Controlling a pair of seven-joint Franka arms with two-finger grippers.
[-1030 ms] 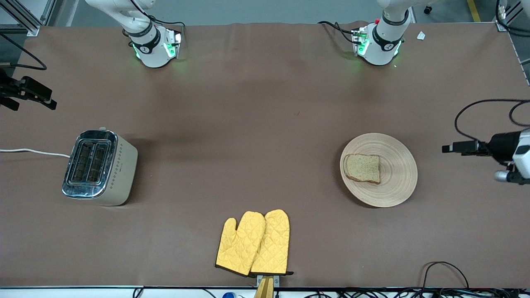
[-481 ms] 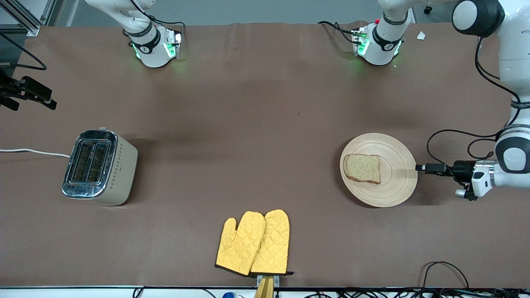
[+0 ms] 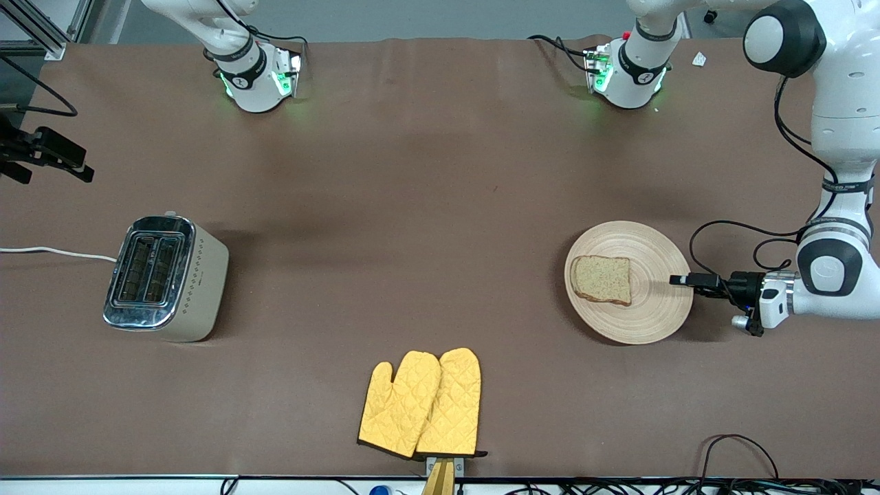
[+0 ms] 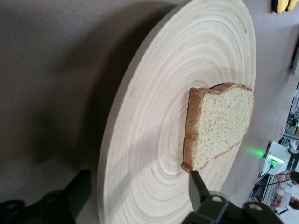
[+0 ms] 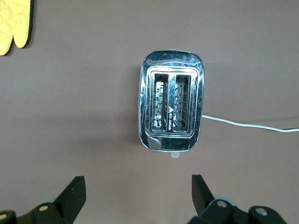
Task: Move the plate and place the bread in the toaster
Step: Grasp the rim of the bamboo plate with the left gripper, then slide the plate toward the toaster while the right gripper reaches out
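Note:
The pale ringed plate point(image 3: 653, 313) lies toward the left arm's end of the table, with the bread point(image 3: 602, 279) flat on it. My left gripper point(image 3: 677, 280) is low at the plate's rim and open. In the left wrist view one finger stands over the plate point(image 4: 154, 121) close to the bread point(image 4: 222, 123) and the other outside the rim, so my left gripper point(image 4: 138, 186) straddles the edge. The toaster point(image 3: 165, 277) stands toward the right arm's end, both slots empty. My right gripper point(image 5: 138, 184) hangs open high above the table by the toaster point(image 5: 171, 100), holding nothing.
A pair of yellow oven mitts point(image 3: 421, 404) lies near the table's front edge, midway along it. The toaster's white cord point(image 3: 55, 253) runs off the table's end. Black cables point(image 3: 739, 447) loop at the front edge near the left arm's end.
My left arm has come almost straight down, bringing its gripper to the plate's rim. Plate, bread, toaster and right gripper have not moved.

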